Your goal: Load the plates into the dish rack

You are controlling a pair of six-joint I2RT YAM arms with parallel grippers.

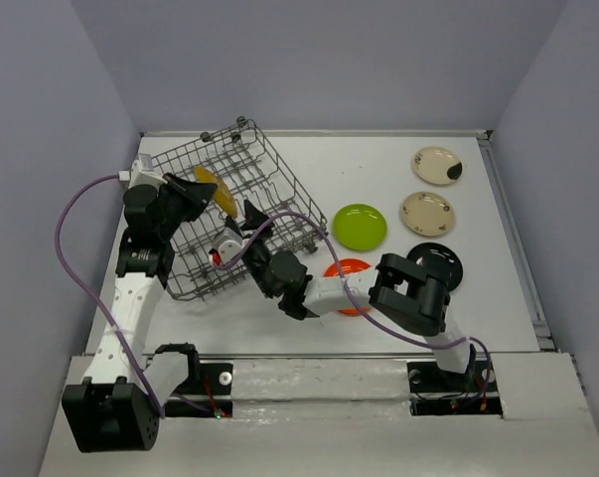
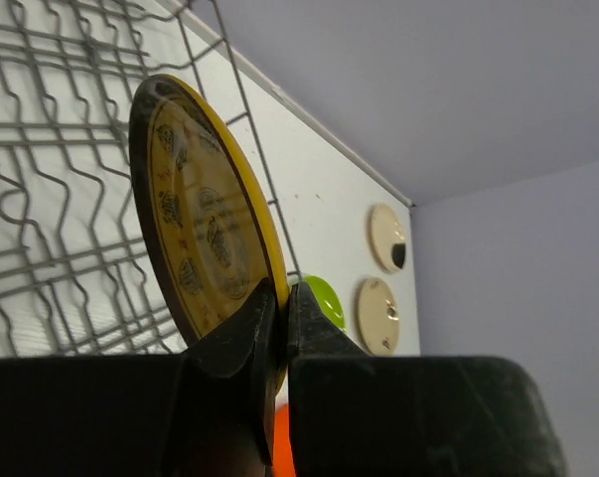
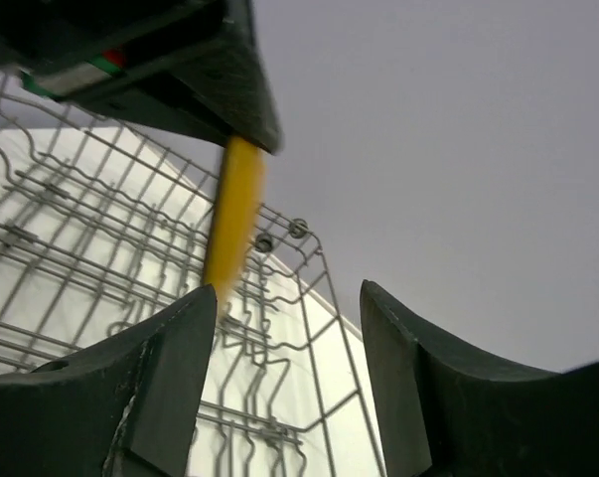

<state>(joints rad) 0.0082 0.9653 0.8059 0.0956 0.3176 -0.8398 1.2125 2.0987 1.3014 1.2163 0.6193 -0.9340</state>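
Left gripper (image 2: 282,298): black fingers pinched shut on the lower rim of the round dark gold patterned plate (image 2: 202,214), one pad on each face. The plate stands on edge, tipped slightly, over the floor of the grey metal wire dish rack (image 2: 51,149). Its gold face with dark motifs shows in the left wrist view, ringed by a glossy yellow rim. From the top camera it reads as a thin yellow sliver lying diagonally over the rack's far-left part. Can't tell if it's seated between tines.

Right gripper (image 3: 287,290): above the middle of the rack, jaws well apart, nothing between them. The plate's yellow edge, blurred, shows just beyond one of its fingers.

Rack: rectangular basket of thin wavy wire with upright tines and small dark wheels (image 1: 241,123) on its far side. In the top view its long axis is skewed to the edges of the white table (image 1: 279,328).

Other plates all lie flat to the right of the rack:
- lime green round plate (image 1: 360,227), closest to the rack
- orange plate (image 1: 351,268), just nearward of the green one and partly under the right arm
- glossy black plate (image 1: 438,260), further right
- two cream plates with brown marks (image 1: 437,165) (image 1: 427,213), furthest from the rack
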